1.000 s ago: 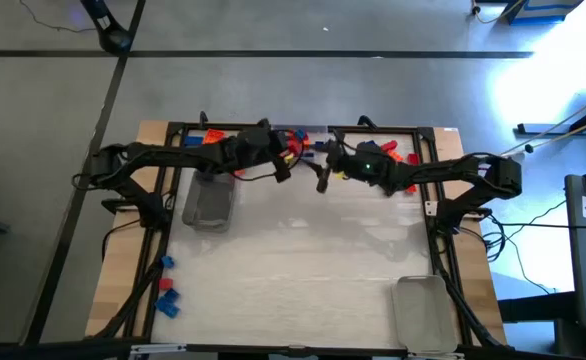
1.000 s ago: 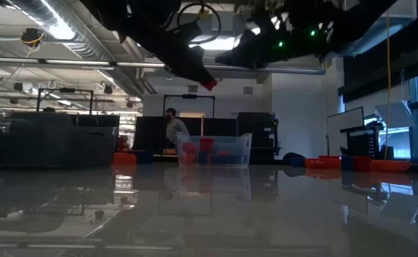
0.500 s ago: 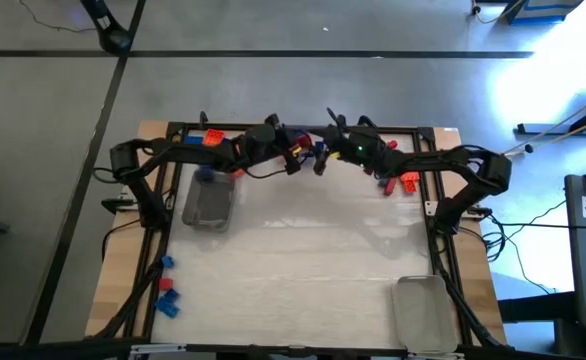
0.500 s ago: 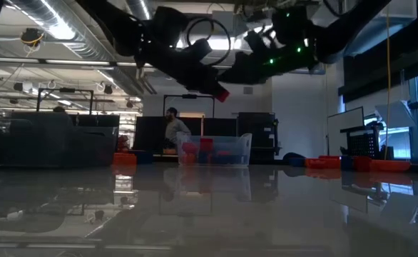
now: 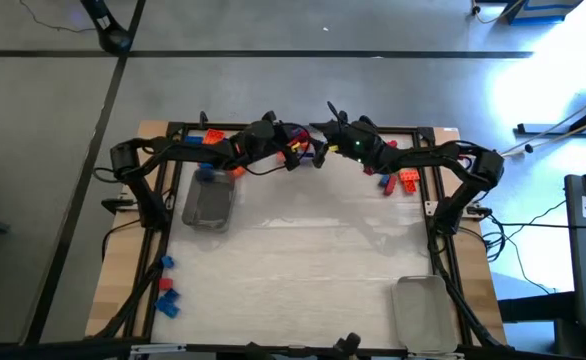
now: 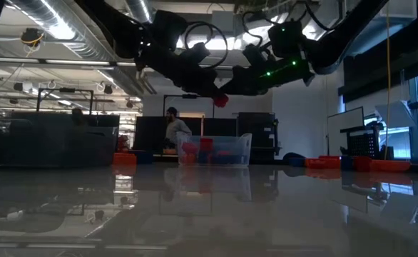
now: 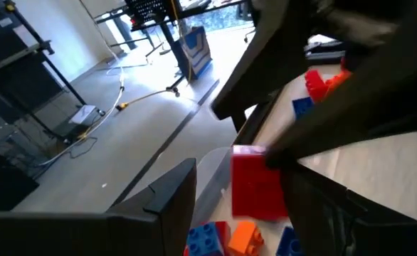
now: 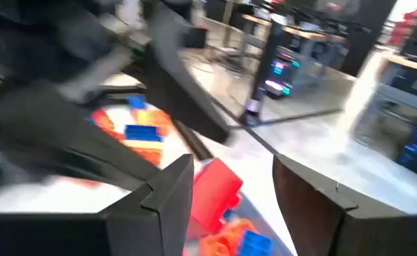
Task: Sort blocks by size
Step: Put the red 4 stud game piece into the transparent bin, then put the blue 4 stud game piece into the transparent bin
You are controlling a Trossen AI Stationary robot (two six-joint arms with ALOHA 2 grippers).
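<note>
My two grippers meet tip to tip over the far middle of the table. My left gripper comes from the left and is shut on a red block. The block hangs above a clear tray holding red, blue and orange blocks. My right gripper comes from the right with its fingers apart. In the right wrist view the red block shows between those fingers. My left gripper holds the red block at its finger ends; one side of the block lies against one finger, and the other contact does not show plainly. The fingers come almost level from the table's left. The block is lifted clear above the tray. My right gripper: I cannot tell whether it touches the block.
A grey tray lies at the left and another tray at the near right corner. Loose blocks lie at the far left, the far right and the near left edge. A person stands in the room behind.
My left gripper has carried the red block down and toward the table's right, over the far tray. My right gripper has swung toward the far edge and toward the left gripper, sinking a little, until the two tips nearly meet.
</note>
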